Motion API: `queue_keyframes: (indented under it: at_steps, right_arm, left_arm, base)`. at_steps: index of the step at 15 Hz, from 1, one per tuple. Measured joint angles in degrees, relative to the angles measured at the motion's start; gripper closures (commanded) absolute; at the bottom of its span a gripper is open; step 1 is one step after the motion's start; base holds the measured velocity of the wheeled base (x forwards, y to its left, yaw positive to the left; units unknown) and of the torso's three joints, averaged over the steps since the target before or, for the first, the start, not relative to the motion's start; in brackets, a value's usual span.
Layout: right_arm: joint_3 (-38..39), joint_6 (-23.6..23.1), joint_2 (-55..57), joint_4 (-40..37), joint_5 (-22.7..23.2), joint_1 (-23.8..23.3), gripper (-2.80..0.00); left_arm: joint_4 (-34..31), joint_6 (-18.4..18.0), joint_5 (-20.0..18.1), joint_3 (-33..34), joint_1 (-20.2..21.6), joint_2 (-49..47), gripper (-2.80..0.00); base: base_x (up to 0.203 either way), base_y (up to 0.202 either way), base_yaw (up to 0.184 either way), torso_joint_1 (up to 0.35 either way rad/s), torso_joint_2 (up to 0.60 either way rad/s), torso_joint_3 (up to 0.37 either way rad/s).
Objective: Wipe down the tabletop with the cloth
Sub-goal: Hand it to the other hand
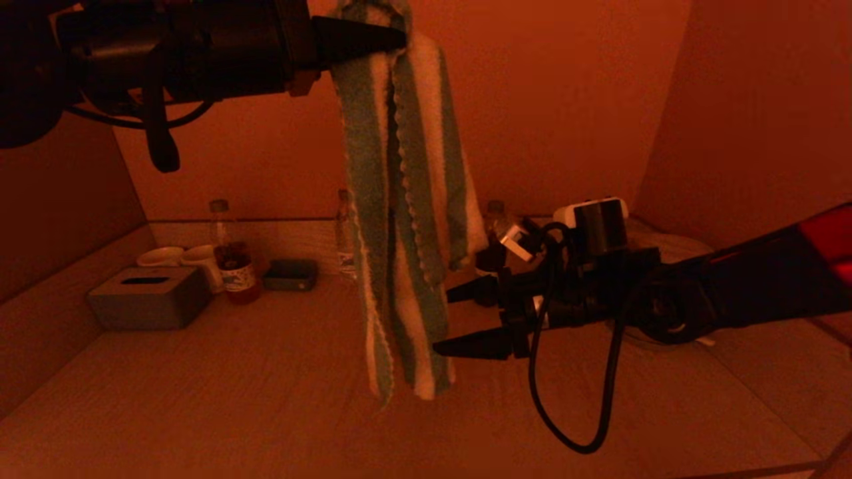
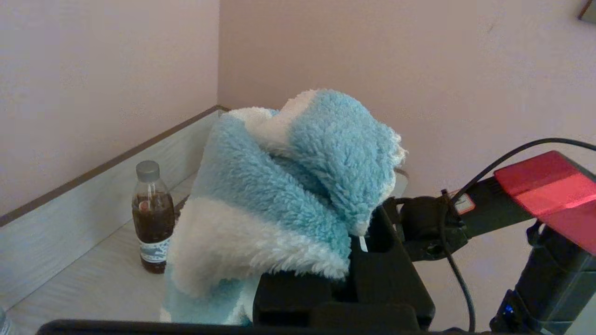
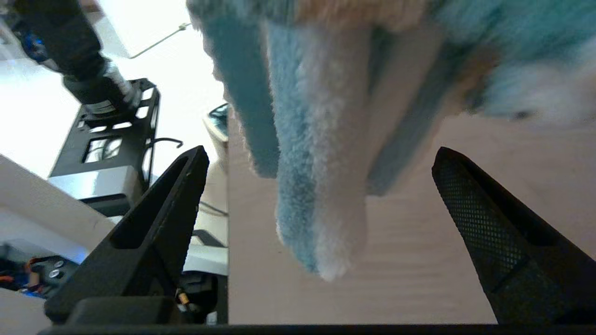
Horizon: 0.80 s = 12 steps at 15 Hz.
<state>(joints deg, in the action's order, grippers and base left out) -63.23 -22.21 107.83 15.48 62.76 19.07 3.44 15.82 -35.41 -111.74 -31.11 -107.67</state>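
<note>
1. While the cloth (image 1: pixel 399 219) hangs in the air, clear of the tabletop (image 1: pixel 266 399), no wiping contact exists; by the look of it, the wiping itself is all left to do.
2. The left gripper (image 1: pixel 393 36), raised high, is clamped on the upper end of the cloth, which drapes down in long folds.
3. The right gripper (image 1: pixel 459 319) sits beside the lower end of the cloth with its fingers spread apart, holding nothing; the hanging end lies between them in the right wrist view.
4. A tissue box (image 1: pixel 150 296), cups (image 1: pixel 180 256) and bottles (image 1: pixel 229 256) stand along the rear of the tabletop.
5. Remaining, as judged: lower the cloth and sweep the tabletop.
</note>
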Motion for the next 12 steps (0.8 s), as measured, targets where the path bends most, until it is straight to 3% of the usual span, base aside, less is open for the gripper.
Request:
queue_keyframes:
  at_steps: [12]
  right_arm:
    - [-4.9,-0.2,8.9,0.7,2.9,-0.2,-2.80]
  left_arm:
    - [-0.4,-3.3,-0.2,0.0,-3.9,0.5,0.00]
  base:
    - [0.000,0.000,0.000,0.000,0.00,0.000]
